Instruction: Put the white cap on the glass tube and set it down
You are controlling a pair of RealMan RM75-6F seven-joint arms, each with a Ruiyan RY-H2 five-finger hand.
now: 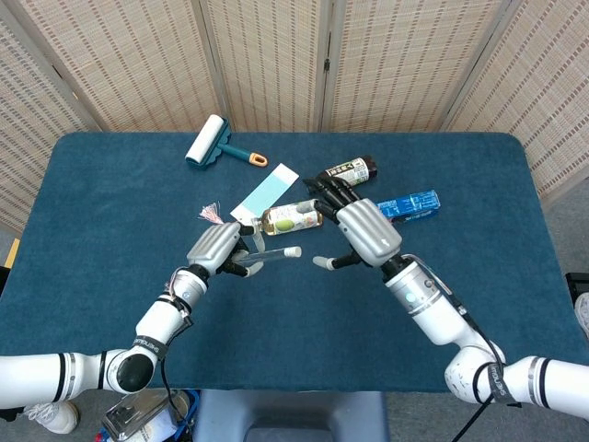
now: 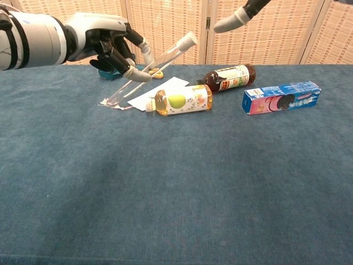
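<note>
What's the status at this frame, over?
Left hand holds the glass tube aloft, white cap on. Right hand open, apart from the tube. Not set down yet; yellow bottle lies nearby.

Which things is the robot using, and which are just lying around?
Using: glass tube with white cap on, held by left hand; right hand.
Lying around: two bottles, cookie box, lint roller, paper card.
</note>
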